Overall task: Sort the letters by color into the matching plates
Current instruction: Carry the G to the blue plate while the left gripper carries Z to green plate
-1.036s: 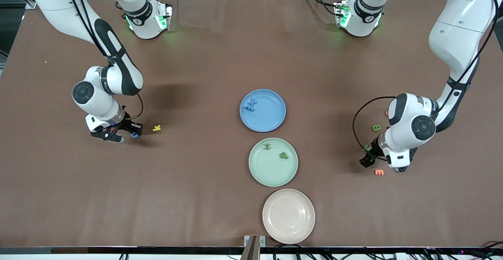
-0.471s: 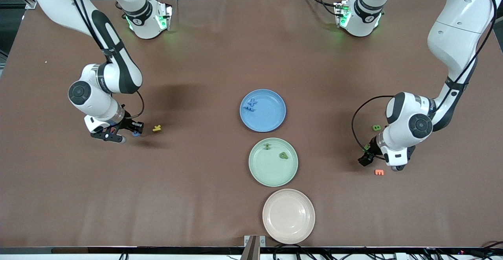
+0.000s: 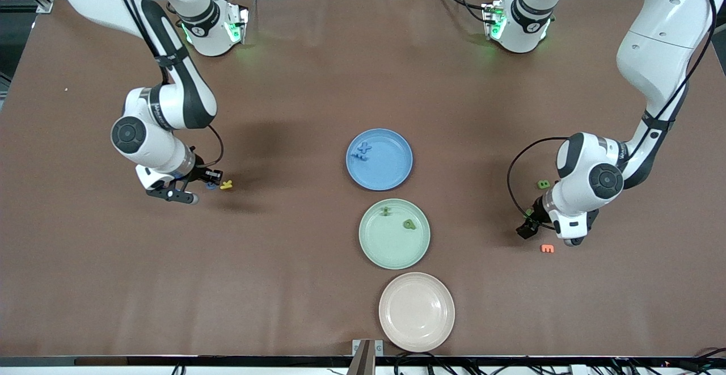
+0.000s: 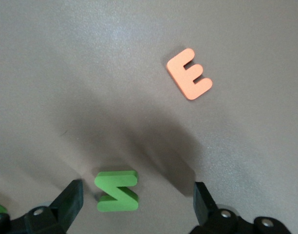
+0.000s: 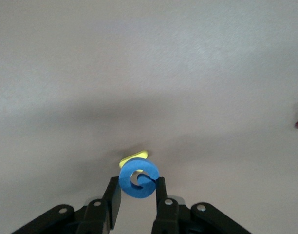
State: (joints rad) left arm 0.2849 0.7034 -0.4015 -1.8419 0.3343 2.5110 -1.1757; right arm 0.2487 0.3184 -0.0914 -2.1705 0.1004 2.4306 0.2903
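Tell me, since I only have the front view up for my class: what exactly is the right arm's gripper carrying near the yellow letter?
Observer: The right gripper has its fingers shut on a round blue letter; the right wrist view shows it pinched by its edges, above the yellow letter.
Operator: And what sits under the left gripper? The arm hides most of it.
Observer: In the left wrist view the left gripper is open, with a green letter Z lying on the table between its fingers, not yet gripped.
Operator: Can you read the orange letter?
Observer: Yes, the orange letter is an E, lying flat, apart from the Z.
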